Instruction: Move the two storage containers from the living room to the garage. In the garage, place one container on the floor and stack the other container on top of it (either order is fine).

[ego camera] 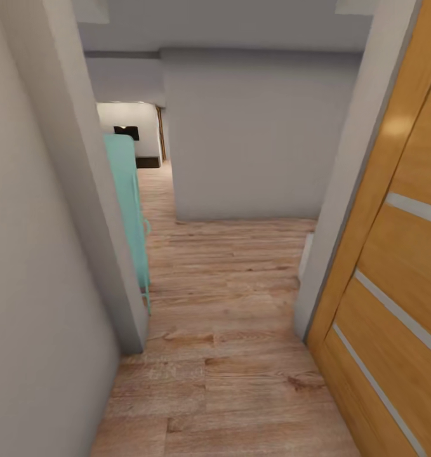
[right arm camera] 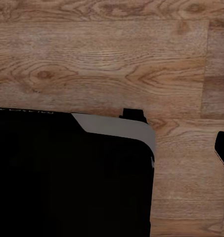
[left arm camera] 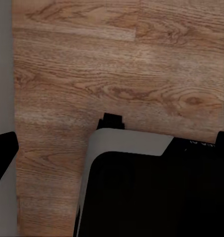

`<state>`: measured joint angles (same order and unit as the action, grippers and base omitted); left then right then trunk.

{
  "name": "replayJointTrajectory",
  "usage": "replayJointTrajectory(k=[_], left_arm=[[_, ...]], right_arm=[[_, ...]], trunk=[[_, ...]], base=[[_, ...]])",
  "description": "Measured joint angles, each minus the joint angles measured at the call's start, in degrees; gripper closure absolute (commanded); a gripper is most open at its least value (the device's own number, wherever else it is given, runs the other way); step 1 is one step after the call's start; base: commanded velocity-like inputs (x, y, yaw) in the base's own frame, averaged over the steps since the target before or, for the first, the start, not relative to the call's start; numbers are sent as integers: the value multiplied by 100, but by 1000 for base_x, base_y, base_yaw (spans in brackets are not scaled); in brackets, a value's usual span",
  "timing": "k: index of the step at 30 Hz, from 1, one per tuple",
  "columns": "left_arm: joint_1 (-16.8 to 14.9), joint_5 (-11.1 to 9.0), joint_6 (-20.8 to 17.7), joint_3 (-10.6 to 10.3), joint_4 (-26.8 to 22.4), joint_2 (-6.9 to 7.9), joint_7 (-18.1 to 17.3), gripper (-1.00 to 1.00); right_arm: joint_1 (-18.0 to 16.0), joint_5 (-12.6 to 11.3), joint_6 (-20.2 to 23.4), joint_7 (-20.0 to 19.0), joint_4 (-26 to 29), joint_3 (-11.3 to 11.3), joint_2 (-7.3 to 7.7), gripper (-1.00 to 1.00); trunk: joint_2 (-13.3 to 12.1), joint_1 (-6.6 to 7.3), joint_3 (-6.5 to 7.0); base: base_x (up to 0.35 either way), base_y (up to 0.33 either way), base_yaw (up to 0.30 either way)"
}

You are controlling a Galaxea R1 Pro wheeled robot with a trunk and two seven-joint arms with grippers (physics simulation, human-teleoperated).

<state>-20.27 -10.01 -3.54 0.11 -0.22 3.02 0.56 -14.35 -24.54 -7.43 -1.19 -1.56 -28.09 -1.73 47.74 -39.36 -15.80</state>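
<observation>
- in the left wrist view the robot's base was a broad black body with a rounded corner, topped by a light grey band along its upper edge.
- a small black tab stuck up above that band.
- faint pale lettering, too small to read, sat on the black shell.
- the right wrist view gave the same base: black, grey-edged, with a black tab.

Light wood plank flooring runs between pale grey walls, a mint-green cabinet and an orange-brown panelled wooden door.
</observation>
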Motion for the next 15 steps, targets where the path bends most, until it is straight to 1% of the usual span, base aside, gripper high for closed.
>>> replayJointTrajectory(k=[5,9,11,13,15], left_arm=[[89,-5,-18,0,6,-8,0,-100],[312,-1,-34,0,7,-9,-33,-100],[389,3,-28,-1,7,-12,-175,-100],[424,7,-24,-1,5,-12,-421,-100],[438,9,-26,-1,1,-13,-581,-100]], right_arm=[[0,0,0,1,-1,0,1,-100],[0,0,5,0,-2,0,-8,-100],[0,0,7,0,-2,0,-13,-100],[0,0,8,-1,-2,0,-7,-100],[0,0,8,1,-1,0,-2,-100]], trunk=[[0,0,0],[0,0,0],[0,0,0],[0,0,0],[0,0,0]], base=[[321,0,0],[321,0,0],[321,0,0],[322,0,0],[322,0,0]])
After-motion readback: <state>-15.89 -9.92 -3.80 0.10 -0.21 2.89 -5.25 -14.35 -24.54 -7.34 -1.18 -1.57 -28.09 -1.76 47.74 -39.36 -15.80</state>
